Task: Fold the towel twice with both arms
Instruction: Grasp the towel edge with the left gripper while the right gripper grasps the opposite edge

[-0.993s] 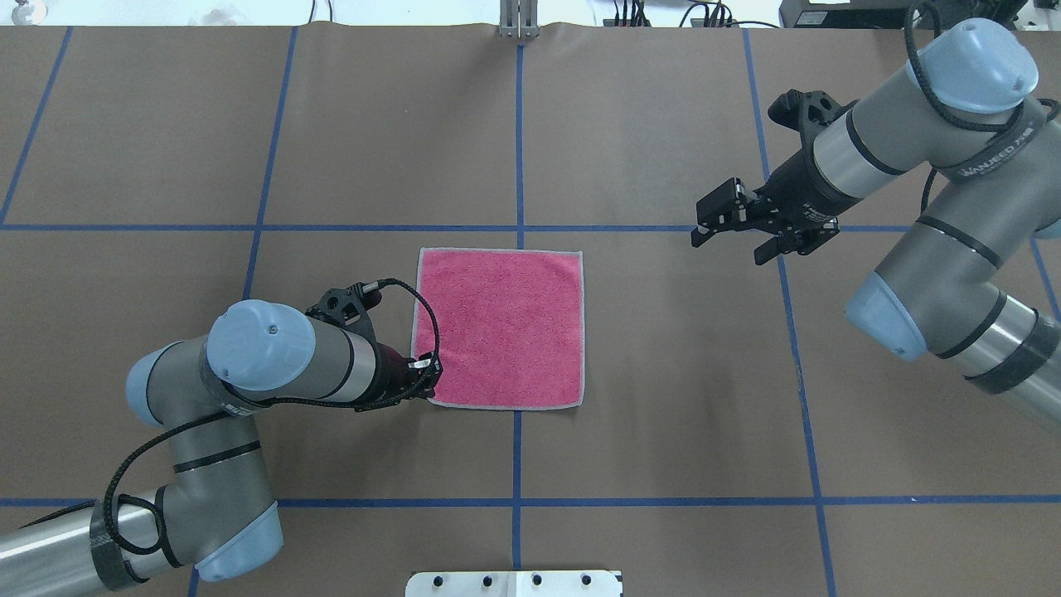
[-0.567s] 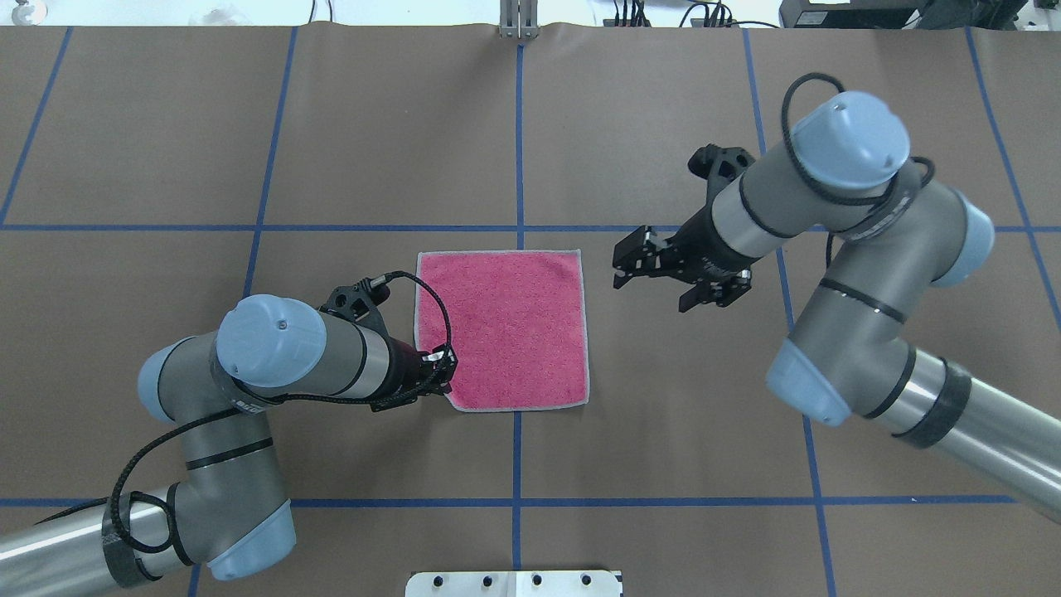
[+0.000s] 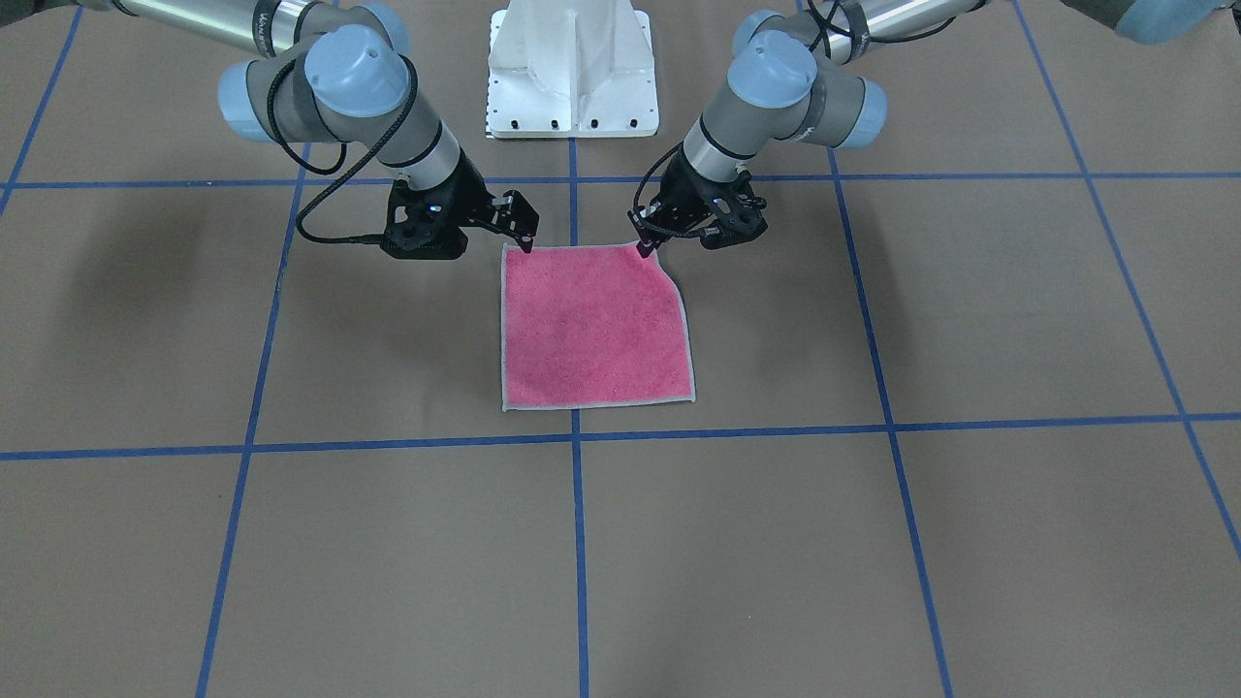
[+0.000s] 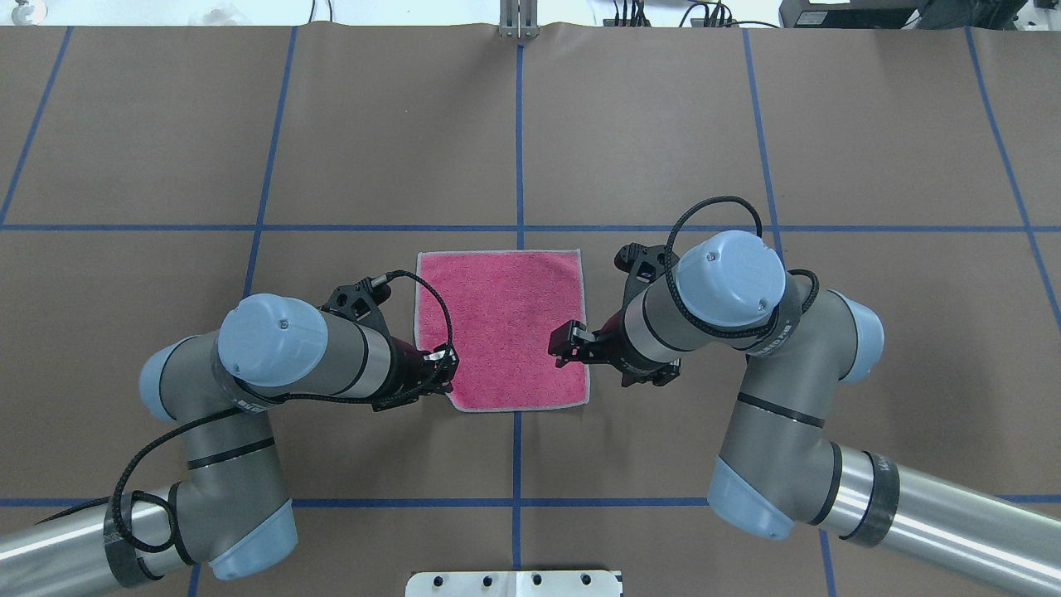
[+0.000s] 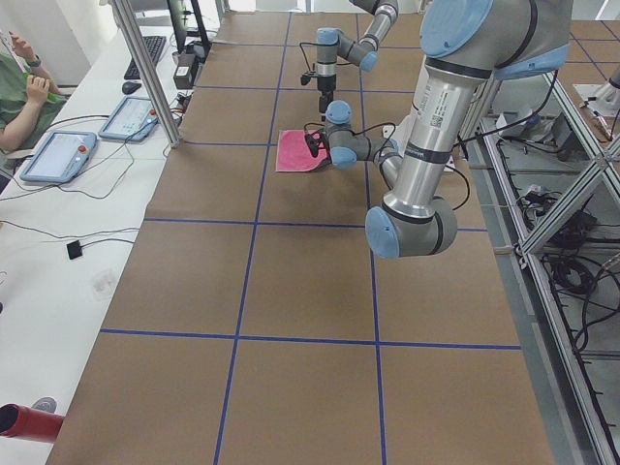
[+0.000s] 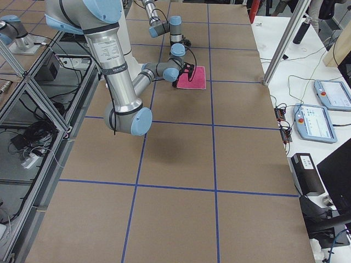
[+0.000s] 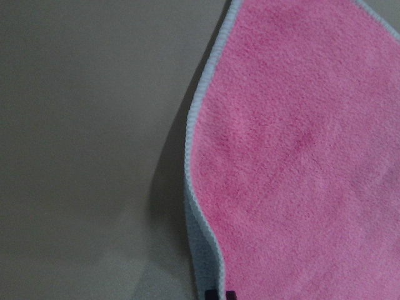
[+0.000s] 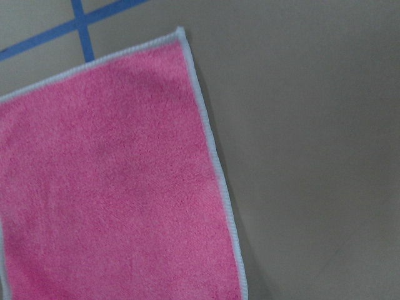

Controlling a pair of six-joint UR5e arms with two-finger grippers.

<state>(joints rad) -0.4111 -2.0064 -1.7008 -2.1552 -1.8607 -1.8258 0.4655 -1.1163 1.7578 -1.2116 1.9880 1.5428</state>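
The towel (image 4: 506, 323) lies pink face up in the middle of the table, also in the front view (image 3: 591, 325). My left gripper (image 4: 445, 375) is shut on the towel's near left corner and holds it slightly lifted and pulled inward. In the left wrist view the towel's edge (image 7: 194, 187) curls up to the fingertips. My right gripper (image 4: 564, 346) is open, low over the towel's near right part; in the front view (image 3: 526, 242) a fingertip sits at that corner. The right wrist view shows the flat towel (image 8: 112, 175), no fingers.
Brown table cover with a blue tape grid (image 4: 518, 124). The white pedestal base (image 3: 572, 68) stands at the near edge between the arms. An operator desk with tablets (image 5: 58, 155) runs along the far side. A metal post (image 4: 518, 21) stands at the far edge.
My right arm swung in from the far right to the towel's near right corner, gripper still open. My left gripper lifted and drew its corner inward, then held still.
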